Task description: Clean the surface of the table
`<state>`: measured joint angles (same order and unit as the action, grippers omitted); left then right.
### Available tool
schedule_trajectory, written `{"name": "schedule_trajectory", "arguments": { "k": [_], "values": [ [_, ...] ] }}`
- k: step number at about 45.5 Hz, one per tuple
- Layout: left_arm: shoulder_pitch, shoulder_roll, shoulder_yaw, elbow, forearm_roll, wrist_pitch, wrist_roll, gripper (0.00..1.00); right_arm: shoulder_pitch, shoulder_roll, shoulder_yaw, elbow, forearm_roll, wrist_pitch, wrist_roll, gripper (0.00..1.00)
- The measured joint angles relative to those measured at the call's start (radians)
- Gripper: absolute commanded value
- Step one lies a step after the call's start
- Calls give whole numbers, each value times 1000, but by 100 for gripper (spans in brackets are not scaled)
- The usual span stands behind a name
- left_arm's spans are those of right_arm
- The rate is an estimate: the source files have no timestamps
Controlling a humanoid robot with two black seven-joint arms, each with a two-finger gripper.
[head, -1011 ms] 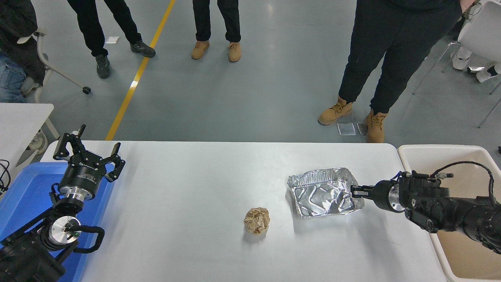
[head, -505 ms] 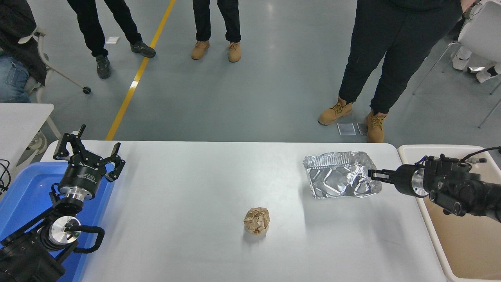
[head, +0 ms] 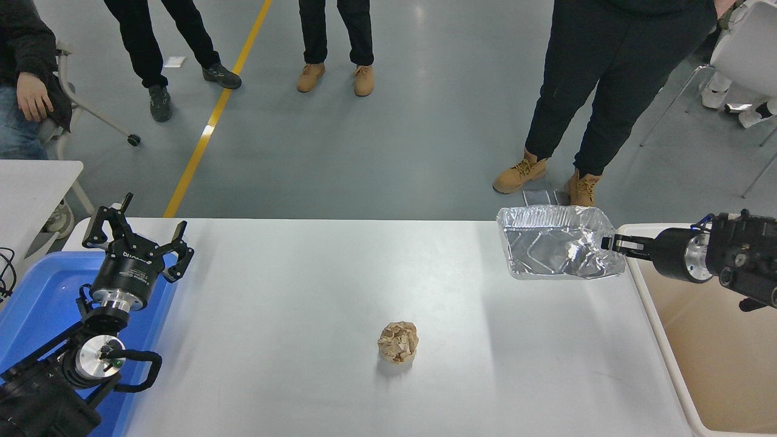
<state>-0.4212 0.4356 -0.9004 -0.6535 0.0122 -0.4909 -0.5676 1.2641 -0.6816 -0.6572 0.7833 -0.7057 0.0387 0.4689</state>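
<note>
**Currently on the table — items, left to right**

Left gripper (head: 135, 235): parked at the lower left above the blue bin (head: 36, 291), fingers spread wide, holding nothing.

Table surface (head: 291, 315): broad matte white top spanning the middle of the view; hard, flat, likely smooth enough for light litter to slide on.

Crumpled brown paper ball (head: 398, 342): resting on the table just right of centre, near the front. Probably very light, soft, springy; best pinched across its middle, squeezing slightly.

Crushed foil tray (head: 555, 250): lifted off the table at the far right corner, beside the beige bin (head: 716, 364). Thin, light, easily dented, sharp-rimmed; rim the natural hold.

Right gripper (head: 610, 244): entering from the right edge — fingers pinched narrow on the tray's right rim, carrying it.
</note>
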Motion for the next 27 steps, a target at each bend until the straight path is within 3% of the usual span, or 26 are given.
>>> {"name": "schedule_trajectory", "arguments": {
  "k": [27],
  "values": [
    [0,0,0,0,0,0,0,99,140,-113,-48,74,2,69,0,0]
  ]
}}
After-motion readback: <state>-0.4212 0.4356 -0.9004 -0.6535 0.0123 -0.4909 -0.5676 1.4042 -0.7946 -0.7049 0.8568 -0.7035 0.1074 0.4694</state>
